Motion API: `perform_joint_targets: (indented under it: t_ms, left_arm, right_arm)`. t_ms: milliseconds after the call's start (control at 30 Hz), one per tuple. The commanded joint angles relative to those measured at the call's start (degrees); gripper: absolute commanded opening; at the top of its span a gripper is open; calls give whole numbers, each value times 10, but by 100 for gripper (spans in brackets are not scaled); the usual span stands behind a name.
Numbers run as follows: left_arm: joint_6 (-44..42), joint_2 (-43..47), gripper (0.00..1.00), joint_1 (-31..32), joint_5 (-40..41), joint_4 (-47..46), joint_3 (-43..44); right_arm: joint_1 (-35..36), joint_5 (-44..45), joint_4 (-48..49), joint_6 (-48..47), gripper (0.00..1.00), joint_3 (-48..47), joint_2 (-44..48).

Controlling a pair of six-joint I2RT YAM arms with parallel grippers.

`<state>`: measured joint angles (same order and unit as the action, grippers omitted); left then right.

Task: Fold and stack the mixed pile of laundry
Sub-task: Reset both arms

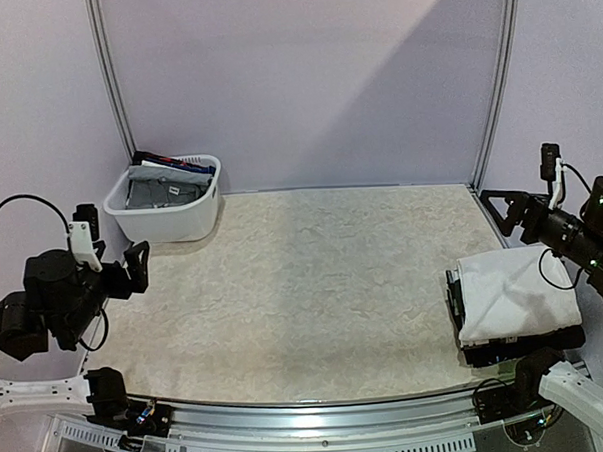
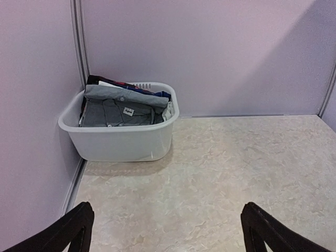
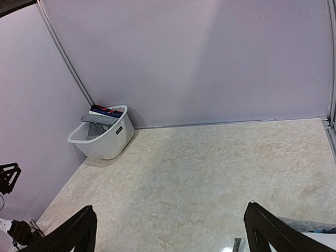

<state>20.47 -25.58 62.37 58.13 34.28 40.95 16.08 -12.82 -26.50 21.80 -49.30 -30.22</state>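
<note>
Laundry garments (image 1: 163,189) in basket (image 1: 171,224) far-left; folded stack (image 1: 505,292) at right edge; left gripper (image 2: 168,207), right gripper (image 3: 170,206) splayed, empty.

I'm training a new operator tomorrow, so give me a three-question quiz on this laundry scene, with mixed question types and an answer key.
1. Fill in: the folded stack is topped by a ____ cloth.
2. Multiple choice: the grey shirt lies A) in the white basket, B) mid-table, C) on the folded stack.
3. True or false: the left gripper and right gripper are both open and hold nothing.
Key: 1 white; 2 A; 3 true.
</note>
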Motion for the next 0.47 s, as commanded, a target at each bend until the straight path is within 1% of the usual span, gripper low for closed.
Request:
perform_joint_targets:
  t_ms: [0, 433]
  left_arm:
    - [3, 44, 100, -7, 18, 26, -19]
    - [-1, -19, 100, -7, 16, 18, -2]
  right_arm:
    - [3, -10, 21, -2, 99, 13, -16]
    - [3, 9, 19, -5, 99, 16, -45]
